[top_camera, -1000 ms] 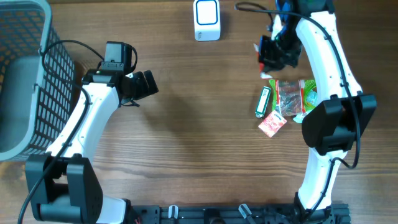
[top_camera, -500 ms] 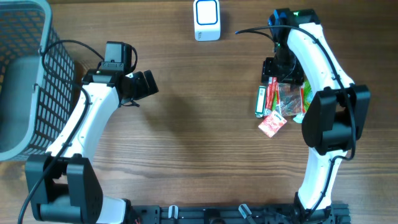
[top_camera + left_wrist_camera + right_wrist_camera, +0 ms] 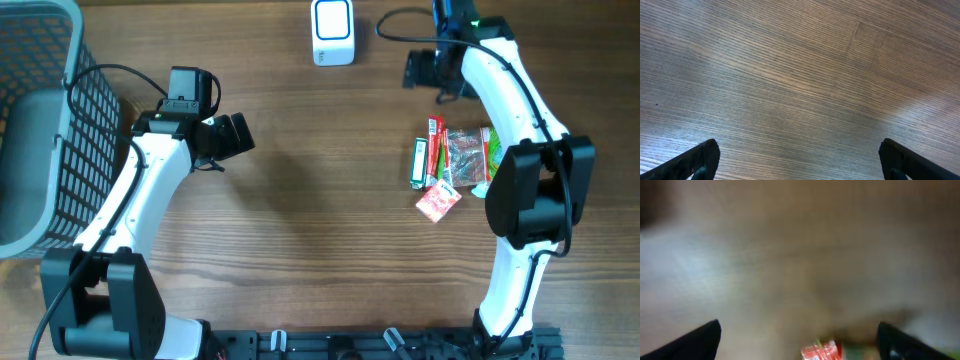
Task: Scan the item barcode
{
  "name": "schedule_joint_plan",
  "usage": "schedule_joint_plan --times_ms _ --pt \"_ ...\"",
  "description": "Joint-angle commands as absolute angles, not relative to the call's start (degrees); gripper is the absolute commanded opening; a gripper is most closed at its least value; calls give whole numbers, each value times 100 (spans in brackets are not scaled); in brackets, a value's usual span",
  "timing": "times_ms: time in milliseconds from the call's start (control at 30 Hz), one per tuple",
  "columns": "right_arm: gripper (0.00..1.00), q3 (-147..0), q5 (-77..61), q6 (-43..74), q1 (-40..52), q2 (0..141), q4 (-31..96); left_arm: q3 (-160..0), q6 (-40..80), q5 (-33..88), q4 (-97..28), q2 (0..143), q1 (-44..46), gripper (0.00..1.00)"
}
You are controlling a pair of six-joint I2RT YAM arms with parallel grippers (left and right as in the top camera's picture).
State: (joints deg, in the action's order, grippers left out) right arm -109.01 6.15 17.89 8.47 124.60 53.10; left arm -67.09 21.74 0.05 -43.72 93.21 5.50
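Observation:
The white barcode scanner [image 3: 332, 32] stands at the far edge of the table. A pile of small items lies at the right: a green pack [image 3: 422, 163], a red stick pack [image 3: 435, 143], a clear bag [image 3: 462, 155] and a red-and-white sachet [image 3: 438, 200]. My right gripper [image 3: 420, 70] hovers open and empty between the scanner and the pile. The right wrist view is blurred; its gripper [image 3: 799, 330] shows wide jaws, with a red pack [image 3: 821, 351] at the bottom edge. My left gripper [image 3: 237, 133] is open over bare wood, as the left wrist view [image 3: 799, 150] confirms.
A grey mesh basket [image 3: 40, 130] fills the far left of the table. A black cable [image 3: 395, 20] runs along the far edge near the right arm.
My right gripper has opened, leaving the red stick pack on the pile, and has swung back toward the far edge. The left arm has not moved.

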Motion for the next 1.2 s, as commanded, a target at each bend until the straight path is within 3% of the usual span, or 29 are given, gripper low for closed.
schedule_joint_plan --times_ms 0,133,367,1167 --pt "100 -10921 709 1804 856 12475 4224 -6729 2147 -5 -4379 9354 539 100" --pt "100 -10921 709 1813 854 12514 3363 -6729 2147 -5 -4379 9354 539 100" --pt "100 -10921 707 1817 961 12243 3374 -6729 2147 -5 -4379 9354 539 100" --pt "100 -10921 1142 1811 1033 6657 3524 -6729 2147 -5 -4379 9354 539 100"
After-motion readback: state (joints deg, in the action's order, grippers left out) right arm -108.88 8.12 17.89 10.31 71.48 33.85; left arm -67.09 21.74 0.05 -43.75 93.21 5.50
